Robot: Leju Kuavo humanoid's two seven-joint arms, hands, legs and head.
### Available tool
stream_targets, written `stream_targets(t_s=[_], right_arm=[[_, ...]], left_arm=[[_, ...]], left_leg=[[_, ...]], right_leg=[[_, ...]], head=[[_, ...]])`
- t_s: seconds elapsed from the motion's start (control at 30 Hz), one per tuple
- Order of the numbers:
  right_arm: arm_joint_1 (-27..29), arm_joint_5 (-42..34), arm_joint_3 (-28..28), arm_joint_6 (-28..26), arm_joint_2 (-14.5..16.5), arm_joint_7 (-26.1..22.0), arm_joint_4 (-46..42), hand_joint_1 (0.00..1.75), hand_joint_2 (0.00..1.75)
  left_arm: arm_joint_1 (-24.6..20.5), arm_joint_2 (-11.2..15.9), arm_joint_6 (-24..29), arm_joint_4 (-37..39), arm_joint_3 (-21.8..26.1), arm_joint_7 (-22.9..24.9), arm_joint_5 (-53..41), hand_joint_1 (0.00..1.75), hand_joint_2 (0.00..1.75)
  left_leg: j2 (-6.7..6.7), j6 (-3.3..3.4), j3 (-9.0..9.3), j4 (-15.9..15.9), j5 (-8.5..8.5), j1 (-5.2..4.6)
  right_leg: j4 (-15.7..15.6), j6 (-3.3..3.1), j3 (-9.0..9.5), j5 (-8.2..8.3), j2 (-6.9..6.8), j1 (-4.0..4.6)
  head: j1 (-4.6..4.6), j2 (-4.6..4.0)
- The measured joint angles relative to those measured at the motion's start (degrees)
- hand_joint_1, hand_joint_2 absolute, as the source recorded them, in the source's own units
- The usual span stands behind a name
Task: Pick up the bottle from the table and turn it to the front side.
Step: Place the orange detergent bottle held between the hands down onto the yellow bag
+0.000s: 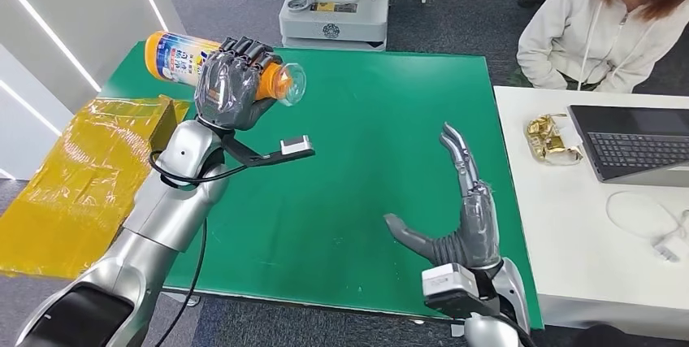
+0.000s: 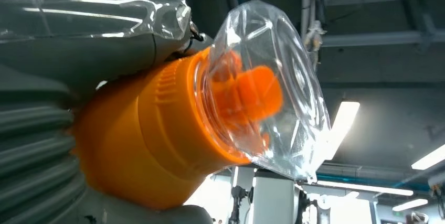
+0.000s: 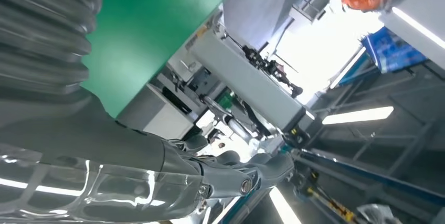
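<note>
Head view showed the left hand wrapped around the bottle, holding it lying sideways above the far left of the green table, its clear cap pointing right. The right hand stood empty, fingers spread, over the table's near right. Pick-up looked done; turning was in hand. Next, the wrist would likely need to roll the label forward without loosening the hold.
</note>
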Motion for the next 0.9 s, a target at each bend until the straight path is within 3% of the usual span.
stream_targets(t_s=[0.3, 0.4, 0.6, 0.9], right_arm=[[6.62, 0.81, -3.4, -3.17, -3.04, -0.65, -7.94, 0.0, 1.75], [8.61, 2.08, -4.47, -6.72, -4.3, -0.93, -10.76, 0.0, 1.75], [16.73, 4.82, -9.35, -9.98, -8.07, 0.57, -20.6, 0.0, 1.75], [25.58, 7.38, -12.95, -12.12, -8.58, 0.46, -28.6, 0.0, 1.75]], left_arm=[[-0.01, 3.32, -0.55, 0.29, -0.04, 2.55, -6.42, 1.75, 1.75], [0.7, 5.06, -2.51, -0.07, -0.1, 4.99, -10.04, 1.75, 1.75], [5.85, 11.04, -6.81, -2.69, 0.89, 7.52, -11.18, 1.75, 1.75], [11.57, 15.62, -6.88, -3.01, 5.2, 10.53, -11.82, 1.75, 1.75]], left_leg=[[0.01, -0.01, 0.0, -0.01, -0.01, 0.02], [0.03, -0.02, 0.0, -0.03, -0.02, 0.01], [0.12, -0.03, -0.01, -0.04, -0.07, 0.01], [0.14, -0.04, 0.0, -0.06, -0.13, 0.04]], right_leg=[[0.01, 0.0, -0.01, 0.0, 0.02, 0.0], [0.01, 0.01, 0.01, -0.02, 0.03, 0.0], [0.0, -0.03, -0.04, -0.07, 0.14, 0.0], [0.01, -0.09, -0.04, -0.12, 0.14, 0.01]], head=[[-0.01, 0.0], [0.0, 0.0], [0.01, 0.0], [0.01, 0.0]])
